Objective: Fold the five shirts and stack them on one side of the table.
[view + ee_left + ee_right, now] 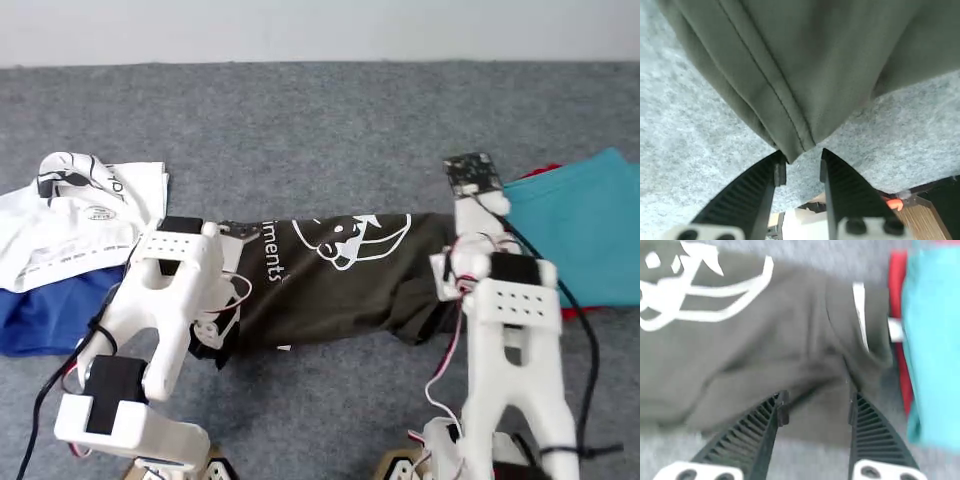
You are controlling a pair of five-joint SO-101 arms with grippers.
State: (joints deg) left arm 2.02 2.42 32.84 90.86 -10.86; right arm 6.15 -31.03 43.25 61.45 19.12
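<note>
Left gripper point(801, 165) part open at dark shirt point(340, 285) hem, right gripper point(818, 409) released above its edge

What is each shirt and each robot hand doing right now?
dark shirt, laid in a long band mid-table
white shirt, crumpled on the blue shirt
blue shirt, flat under the white one
teal shirt, flat on the red shirt
red shirt, under the teal, edge peeking
left gripper, jaws part open at the dark shirt
right gripper, jaws open over the dark shirt
</note>
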